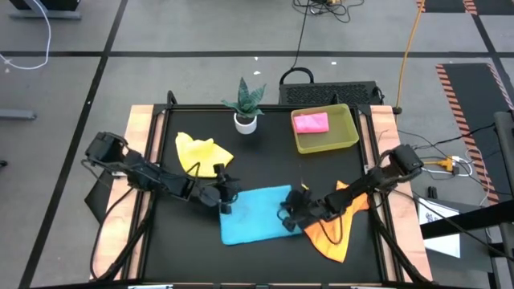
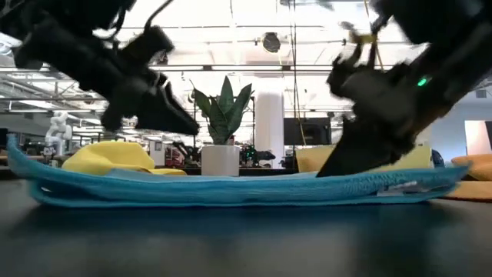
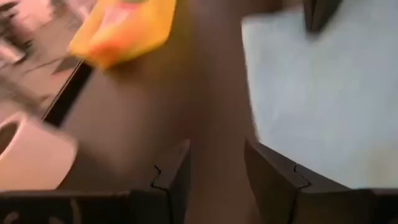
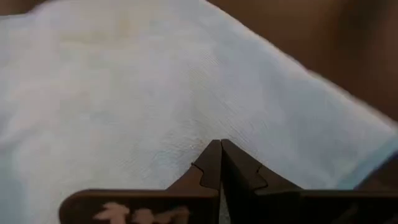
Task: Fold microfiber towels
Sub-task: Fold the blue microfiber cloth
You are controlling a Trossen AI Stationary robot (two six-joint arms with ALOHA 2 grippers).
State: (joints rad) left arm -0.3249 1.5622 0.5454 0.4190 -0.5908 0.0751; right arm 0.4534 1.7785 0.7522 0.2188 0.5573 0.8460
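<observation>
right gripper (image 4: pixel 220 163) pressed together over light blue towel (image 1: pixel 255 213) at table centre; left gripper (image 3: pixel 214 171) spread at its edge. only high and left wrist views show pink towel (image 1: pixel 312 123) in tray (image 1: pixel 345 138).

The black table top (image 1: pixel 265 160) has pale wooden side rails (image 1: pixel 141 136) and stands on a grey floor (image 1: pixel 201 32) marked with dark lines. On the floor at the far side a black cable (image 1: pixel 301 36) and an orange cable (image 1: pixel 408 48) trail toward the table, and a strip of red-and-black hazard tape (image 1: pixel 462 100) runs at the far right. Level across the table, the room behind is a bright hall with rows of ceiling lights (image 2: pixel 231 35), a white round column (image 2: pixel 269 119) and a white figure-shaped machine (image 2: pixel 55 131) at the far left.
</observation>
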